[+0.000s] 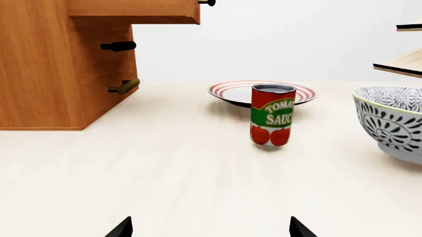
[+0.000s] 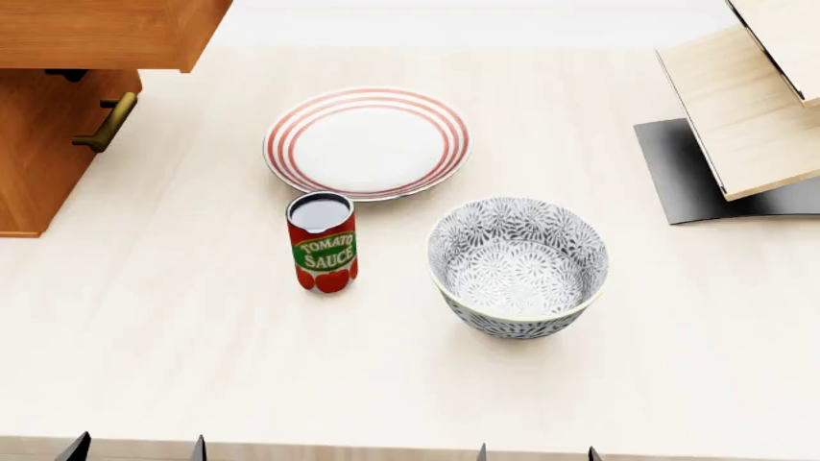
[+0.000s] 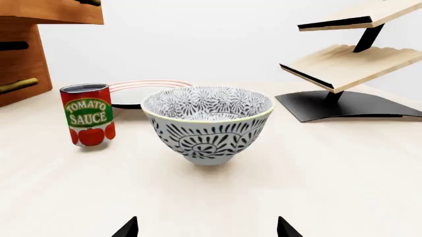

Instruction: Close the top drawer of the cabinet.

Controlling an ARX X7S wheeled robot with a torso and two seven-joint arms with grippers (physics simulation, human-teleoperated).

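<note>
The left hand [image 2: 134,448] shows only as two dark fingertips at the near edge of the tabletop [image 2: 192,365], spread apart and holding nothing. The right hand [image 2: 536,452] sits the same way beside it, fingertips parted and empty. Both are well apart from the work.

The top drawer [image 2: 103,34] juts out from the cabinet [image 2: 38,163] at the far left of the head view, overhanging the lower fronts. In the left wrist view its underside and front edge [image 1: 135,12] stand proud of the cabinet body [image 1: 46,74], with a dark handle end just showing at the top.

The step in hand seems to be the approach, and the left hand is the natural choice, being on the cabinet's side. It should probably rise to the drawer's height, pass left of the tomato sauce can [image 2: 322,241] and the striped plate [image 2: 367,142], then press flat on the drawer front, beside the handle, pushing straight along the slide. An off-centre push might skew the box.

The cabinet is smooth orange-brown wood with a fine grain; a lower brass bar handle [image 2: 106,123] is a slim cylinder. The can is a glossy labelled cylinder, the patterned bowl [image 2: 518,264] deep and round, the plate shallow with red rings. A pale plywood rack [image 2: 750,106] stands on a flat black base.
</note>
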